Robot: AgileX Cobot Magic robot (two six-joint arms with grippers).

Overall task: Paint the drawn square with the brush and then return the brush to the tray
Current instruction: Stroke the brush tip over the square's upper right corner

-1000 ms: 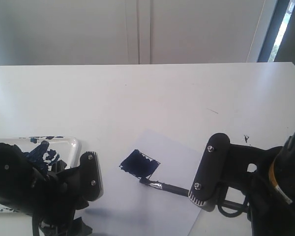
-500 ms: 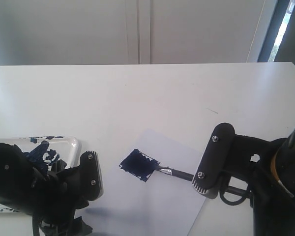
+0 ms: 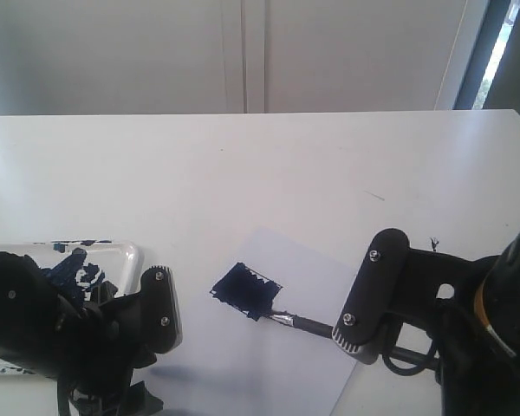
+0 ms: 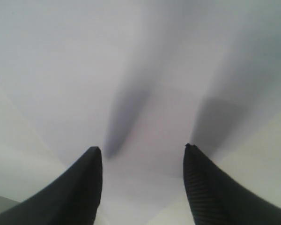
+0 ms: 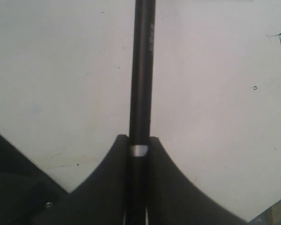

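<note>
The small tilted square filled with dark navy paint [image 3: 245, 290] lies on the far-left part of a white paper sheet [image 3: 282, 368], close to the sheet's left edge. Its right side is ragged. The long thin black brush [image 3: 302, 323] meets the square's lower right corner with its tip, the silver band just beside that corner, and its handle slants away to the right across the paper.

The right end effector [image 5: 138, 143] is clamped tight on the brush handle, both fingers pressed against it with no gap showing. It sits over the paper's right edge.

The left end effector [image 4: 141, 148] is over the paper's left corner, its fingers spread wide with nothing between them. They do not touch the sheet.

The shallow white rectangular tray smeared with navy paint [image 3: 132, 252] rests at the left, partly hidden behind the left arm, well apart from the square. Beyond the paper's far corner the white surface [image 3: 243, 173] runs broad to its far edge under a pale wall.
</note>
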